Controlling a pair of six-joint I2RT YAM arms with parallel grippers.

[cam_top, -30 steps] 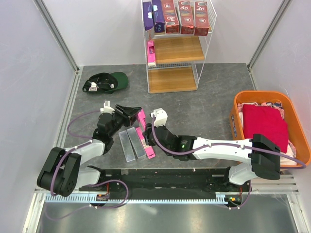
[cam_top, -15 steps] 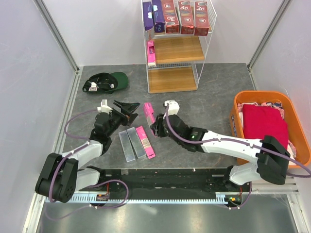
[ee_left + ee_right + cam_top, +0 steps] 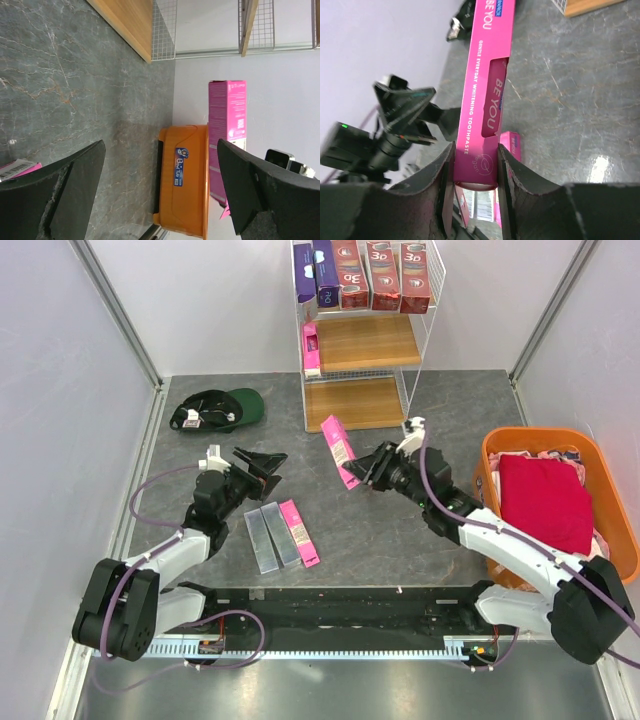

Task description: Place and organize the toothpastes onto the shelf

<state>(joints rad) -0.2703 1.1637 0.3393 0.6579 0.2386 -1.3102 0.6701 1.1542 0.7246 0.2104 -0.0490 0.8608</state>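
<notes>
Your right hand (image 3: pixel 362 472) is clamped on the lower end of the pink BE YOU toothpaste carton (image 3: pixel 338 445), held up near the front of the shelf (image 3: pixel 370 340). Gripped so near its end, the carton may pivot and knock against the shelf.

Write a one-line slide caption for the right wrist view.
Right hand grips a pink BE YOU toothpaste carton over the grey table.

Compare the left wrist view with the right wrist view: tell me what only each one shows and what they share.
Left wrist only: the orange basket. Right wrist only: the "BE YOU" lettering on the pink carton and the right gripper shut on it. Both: that raised carton, the grey table and a wooden shelf board.
</notes>
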